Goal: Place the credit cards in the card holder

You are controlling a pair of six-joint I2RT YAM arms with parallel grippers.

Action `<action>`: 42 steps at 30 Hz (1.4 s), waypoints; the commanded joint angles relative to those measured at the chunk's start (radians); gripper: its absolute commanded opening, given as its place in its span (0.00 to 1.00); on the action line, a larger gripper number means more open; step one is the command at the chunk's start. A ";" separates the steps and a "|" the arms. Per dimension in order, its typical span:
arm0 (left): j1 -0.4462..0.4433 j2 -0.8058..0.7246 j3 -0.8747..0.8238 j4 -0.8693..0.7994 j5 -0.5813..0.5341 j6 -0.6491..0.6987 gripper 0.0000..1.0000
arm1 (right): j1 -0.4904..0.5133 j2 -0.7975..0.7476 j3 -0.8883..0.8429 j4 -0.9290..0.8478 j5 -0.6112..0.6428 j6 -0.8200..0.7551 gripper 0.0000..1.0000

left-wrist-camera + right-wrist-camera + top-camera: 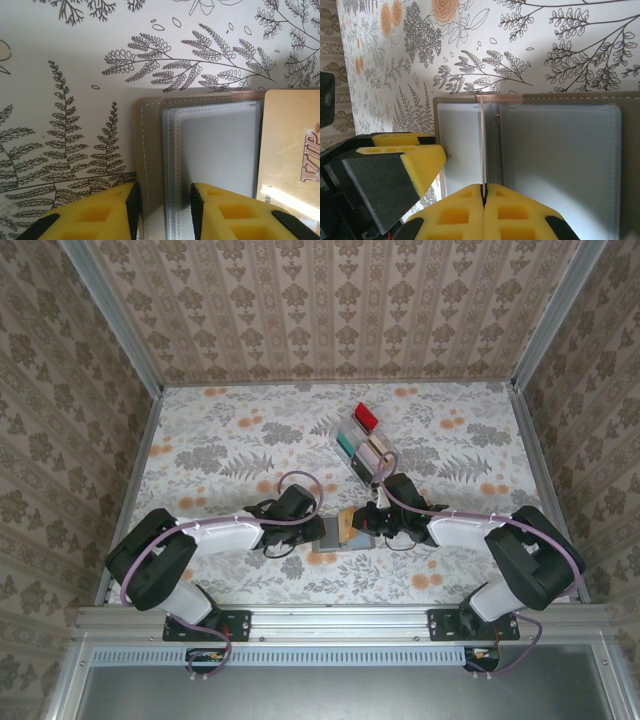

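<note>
With our left claw [163, 194] part-open astride the flat grey folding card holder [215, 145], we should ease the beige plastic card [483, 145], pinched by our right claw [483, 190], squarely into its pocket.

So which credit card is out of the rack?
The gold VIP card, pinched in the right pincer; the red card and teal card stand in the rack.

the flat grey folding card holder [333, 535] [210, 150] [560, 160] lies open on the floral-print table [220, 440] near its front edge, between the left gripper [316, 524] [162, 200] and the right gripper [366, 523] [483, 192]. a thin beige plastic card [348, 521] [290, 150] [483, 145] stands edgewise over its middle. the clear plastic slotted rack [366, 460] sits behind, a red plastic card [365, 418] at its far end.
</note>
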 commanded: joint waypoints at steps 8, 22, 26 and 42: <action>-0.007 0.015 0.024 0.001 0.001 -0.005 0.35 | 0.002 0.041 -0.008 -0.064 0.028 -0.068 0.03; -0.007 0.022 0.029 -0.006 -0.003 -0.008 0.33 | 0.002 -0.030 0.018 -0.098 0.042 -0.061 0.02; -0.008 0.023 0.029 -0.008 -0.003 -0.008 0.33 | 0.002 -0.025 0.026 -0.084 0.015 -0.057 0.02; -0.010 0.037 0.041 -0.009 0.001 -0.014 0.33 | 0.011 -0.022 -0.016 0.023 -0.001 0.007 0.02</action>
